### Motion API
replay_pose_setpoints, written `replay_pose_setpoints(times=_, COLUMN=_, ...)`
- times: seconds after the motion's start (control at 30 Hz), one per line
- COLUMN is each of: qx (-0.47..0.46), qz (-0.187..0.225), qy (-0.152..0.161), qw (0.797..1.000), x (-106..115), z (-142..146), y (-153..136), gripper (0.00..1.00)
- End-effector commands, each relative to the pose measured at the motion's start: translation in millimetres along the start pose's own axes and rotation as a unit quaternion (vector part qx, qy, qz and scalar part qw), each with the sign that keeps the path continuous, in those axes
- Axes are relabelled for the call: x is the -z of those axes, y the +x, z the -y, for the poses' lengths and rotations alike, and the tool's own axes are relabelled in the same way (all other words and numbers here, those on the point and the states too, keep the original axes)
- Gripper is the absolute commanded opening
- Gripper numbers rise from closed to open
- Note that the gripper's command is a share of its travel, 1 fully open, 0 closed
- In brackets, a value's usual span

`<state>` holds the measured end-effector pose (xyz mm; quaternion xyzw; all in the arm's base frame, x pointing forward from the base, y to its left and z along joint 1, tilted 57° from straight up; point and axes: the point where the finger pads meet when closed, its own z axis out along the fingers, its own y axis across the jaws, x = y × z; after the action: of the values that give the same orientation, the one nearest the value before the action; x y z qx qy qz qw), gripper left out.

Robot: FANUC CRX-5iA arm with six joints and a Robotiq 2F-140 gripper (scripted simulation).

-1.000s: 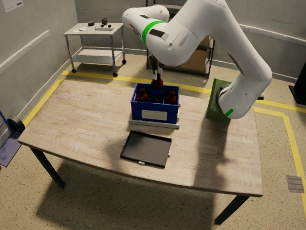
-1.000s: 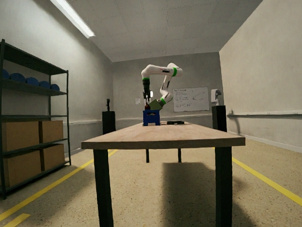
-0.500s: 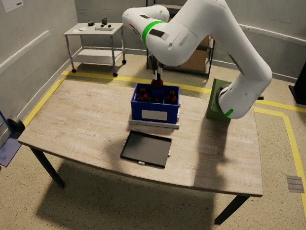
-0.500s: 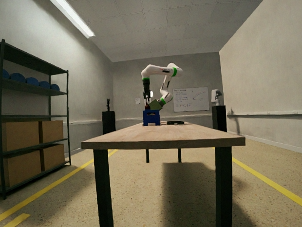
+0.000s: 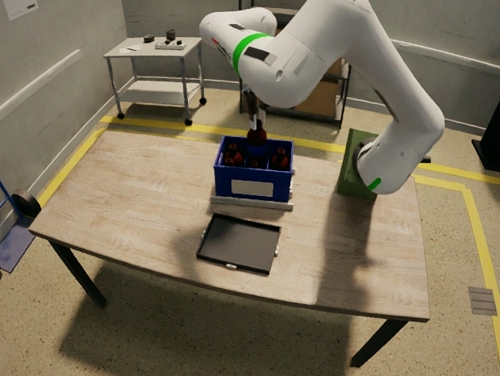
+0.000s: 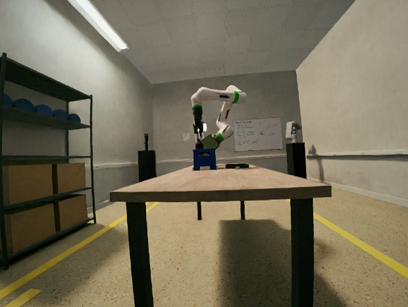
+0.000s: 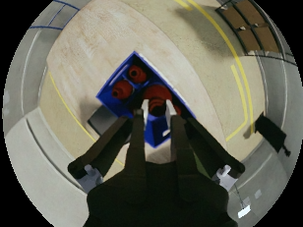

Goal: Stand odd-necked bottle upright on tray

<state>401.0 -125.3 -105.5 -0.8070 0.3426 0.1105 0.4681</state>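
Dark brown-red glass, by the look of it, in the claw [image 5: 258, 122] [image 6: 199, 138] [image 7: 156, 106]: fingers mostly closed, with only a narrow gap left, and pinched on the neck of the raised bottle [image 5: 256, 137] [image 6: 199, 144] [image 7: 157, 91]. Shoulder above the rim of the blue crate [image 5: 222, 181] [image 6: 197, 161] [image 7: 110, 103], near its 12 o'clock side in the top view; base hidden behind the near wall, so impossible to tell how much is still inside. Lift-out in hand, to judge by that height. Lower down in the crate, the other four bottles [image 5: 279, 161] [image 7: 122, 90]: two toward 10 and 9 o'clock, one at 6, one at 3. Neck difference too small to make out, hence no confirming the choice. Farther out, toward 6 o'clock of the crate, the black tray [image 5: 242, 242] [image 6: 237, 165] [image 7: 102, 121], flat on the table [image 5: 141, 194] [image 6: 230, 184] [image 7: 89, 48] with no bottle on it yet. Next, best to rise straight until well above the rim, then travel toward 6 o'clock, lower upright, and release only after firm contact. Main risk: catching the wall and dragging the crate.

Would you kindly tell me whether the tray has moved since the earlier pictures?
No, the tray keeps its place relative to the table in the top view.
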Motion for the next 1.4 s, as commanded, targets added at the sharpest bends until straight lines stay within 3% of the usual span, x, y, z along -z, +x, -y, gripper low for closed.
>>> replay_pose_setpoints(times=0.0, qx=0.000, qz=-0.001, qy=0.000, qw=1.000, x=3, z=0, y=0, gripper=0.10)
replay_pose_setpoints(times=1.37, qx=0.000, qz=-0.001, qy=0.000, qw=1.000, x=37, z=0, y=0, gripper=0.10)
